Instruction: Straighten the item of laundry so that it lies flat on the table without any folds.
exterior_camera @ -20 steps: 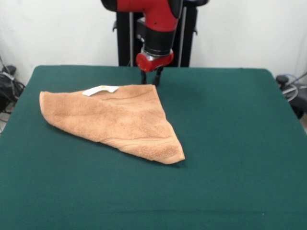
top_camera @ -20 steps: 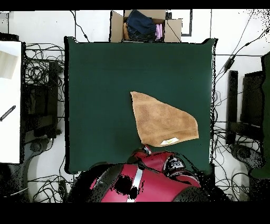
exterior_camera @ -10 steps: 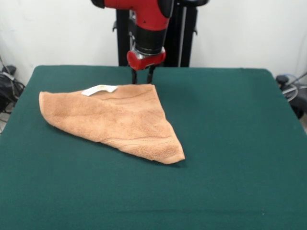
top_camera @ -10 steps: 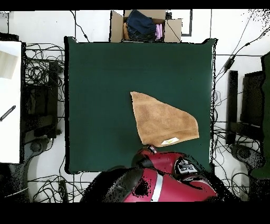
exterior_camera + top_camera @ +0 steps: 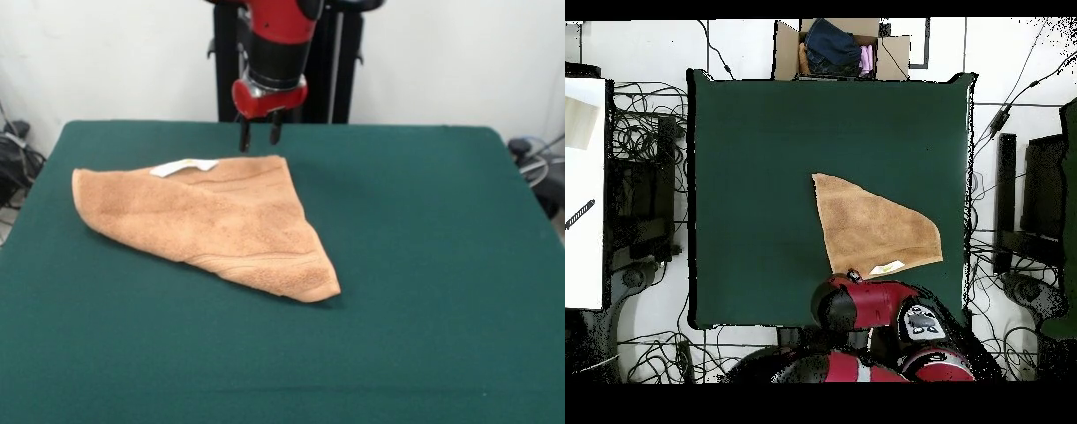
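Note:
The item of laundry [image 5: 212, 221] is an orange-tan towel folded into a rough triangle on the green table [image 5: 424, 265], with a white label [image 5: 184, 165] at its far edge. In the overhead view the towel [image 5: 870, 228] lies right of centre. My gripper [image 5: 259, 139] hangs open just above the towel's far corner, touching nothing, its two dark fingers [image 5: 244, 137] apart. From above, the red arm [image 5: 865, 305] hides the gripper.
A cardboard box of clothes [image 5: 840, 48] stands beyond the table's far edge in the overhead view. Cables and equipment [image 5: 640, 190] lie on the floor around the table. Wide bare green cloth [image 5: 755, 180] surrounds the towel.
The gripper has moved left along the towel's far edge and risen slightly. The towel has not moved.

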Motion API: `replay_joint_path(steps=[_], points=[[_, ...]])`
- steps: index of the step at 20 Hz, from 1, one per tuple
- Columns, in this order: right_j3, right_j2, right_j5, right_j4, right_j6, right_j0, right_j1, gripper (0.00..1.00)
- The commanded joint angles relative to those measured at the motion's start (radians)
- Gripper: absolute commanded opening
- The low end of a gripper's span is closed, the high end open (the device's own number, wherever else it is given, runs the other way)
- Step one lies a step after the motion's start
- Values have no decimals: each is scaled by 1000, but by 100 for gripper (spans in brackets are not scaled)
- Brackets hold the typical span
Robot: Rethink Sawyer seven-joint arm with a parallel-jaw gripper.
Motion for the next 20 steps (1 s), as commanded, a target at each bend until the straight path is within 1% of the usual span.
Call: replay_joint_path(steps=[1, 5, 8, 9, 12, 16, 18, 20], points=[[-11, 85, 45, 65, 188, 70, -50, 100], [-7, 73, 37, 57, 181, 99, -84, 100], [-39, 63, 26, 40, 163, 78, -59, 100], [-45, 56, 16, 36, 165, 82, -53, 100], [-67, 41, -50, 26, 183, 70, 21, 100], [-97, -16, -185, 24, 228, 93, 140, 100], [-105, -8, -200, 16, 215, 67, 166, 100], [-104, -11, -199, 23, 210, 67, 167, 100]])
